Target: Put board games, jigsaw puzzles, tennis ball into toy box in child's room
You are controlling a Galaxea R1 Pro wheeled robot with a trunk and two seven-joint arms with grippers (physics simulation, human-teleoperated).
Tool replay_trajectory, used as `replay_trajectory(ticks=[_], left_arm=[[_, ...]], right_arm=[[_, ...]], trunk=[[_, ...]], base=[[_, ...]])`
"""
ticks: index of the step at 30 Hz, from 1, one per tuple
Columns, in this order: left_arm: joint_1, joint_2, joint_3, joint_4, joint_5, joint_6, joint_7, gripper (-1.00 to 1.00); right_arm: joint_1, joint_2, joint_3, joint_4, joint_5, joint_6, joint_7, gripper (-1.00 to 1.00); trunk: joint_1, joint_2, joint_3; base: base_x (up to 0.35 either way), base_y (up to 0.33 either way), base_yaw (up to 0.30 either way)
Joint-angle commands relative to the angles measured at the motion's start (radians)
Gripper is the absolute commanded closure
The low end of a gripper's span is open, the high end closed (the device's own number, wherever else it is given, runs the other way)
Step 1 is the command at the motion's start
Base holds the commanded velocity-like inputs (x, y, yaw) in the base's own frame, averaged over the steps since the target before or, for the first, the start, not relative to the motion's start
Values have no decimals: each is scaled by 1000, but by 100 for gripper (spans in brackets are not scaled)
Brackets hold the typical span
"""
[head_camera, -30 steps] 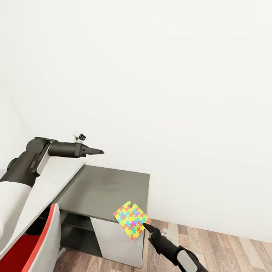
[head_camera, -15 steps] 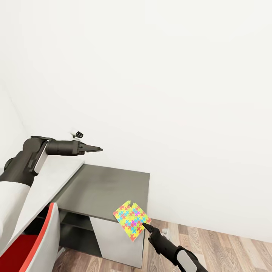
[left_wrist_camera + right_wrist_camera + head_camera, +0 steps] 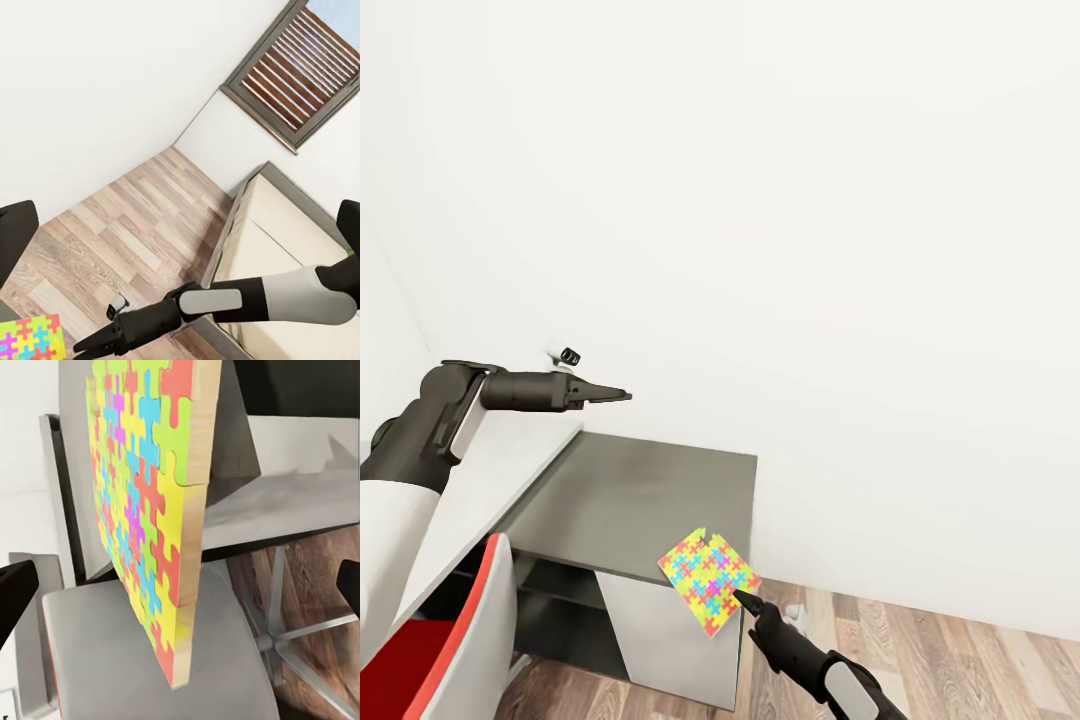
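Bright, even, sharp simulator light

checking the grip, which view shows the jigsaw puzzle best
Right wrist view: the jigsaw puzzle looms close, pieces and wooden edge clear. Head view shows it small at the right claw; left wrist view catches one corner.

A jigsaw puzzle [image 3: 142,502] stands tilted, close up — behind it a grey chair seat [image 3: 112,660] and the dark side desk [image 3: 277,502].
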State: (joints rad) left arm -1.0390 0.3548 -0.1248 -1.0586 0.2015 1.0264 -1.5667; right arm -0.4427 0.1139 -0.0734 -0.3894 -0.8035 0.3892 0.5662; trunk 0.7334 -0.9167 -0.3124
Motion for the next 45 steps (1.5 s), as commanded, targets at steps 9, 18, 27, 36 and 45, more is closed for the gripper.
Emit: replay_trajectory(ticks=[9, 18, 27, 36, 45], left_arm=[[-1, 1, -3, 0, 1, 11, -4, -100], [-1, 1, -3, 0, 1, 11, -4, -100], [-1, 6, -3, 0, 1, 11, -4, -100], [0, 7, -3, 0, 1, 11, -4, -100], [0, 7, -3, 0, 1, 11, -4, -100]], right_arm=[[-1, 18, -6, 0, 1, 11, 0, -100], [-1, 32, -5, -2, -1, 16, -18, -100], [-2, 33, -5, -7, 1, 20, -27, -100], [-2, 33, -4, -8, 2, 20, -28, -100], [-2, 33, -4, -8, 3, 19, -28, -100]], trunk=[[16, -29, -14], [19, -36, -17], [19, -36, -17], [27, -50, -23], [50, -92, -42]], base=[[0, 0, 0], [0, 0, 0], [0, 0, 0], [0, 0, 0], [0, 0, 0]])
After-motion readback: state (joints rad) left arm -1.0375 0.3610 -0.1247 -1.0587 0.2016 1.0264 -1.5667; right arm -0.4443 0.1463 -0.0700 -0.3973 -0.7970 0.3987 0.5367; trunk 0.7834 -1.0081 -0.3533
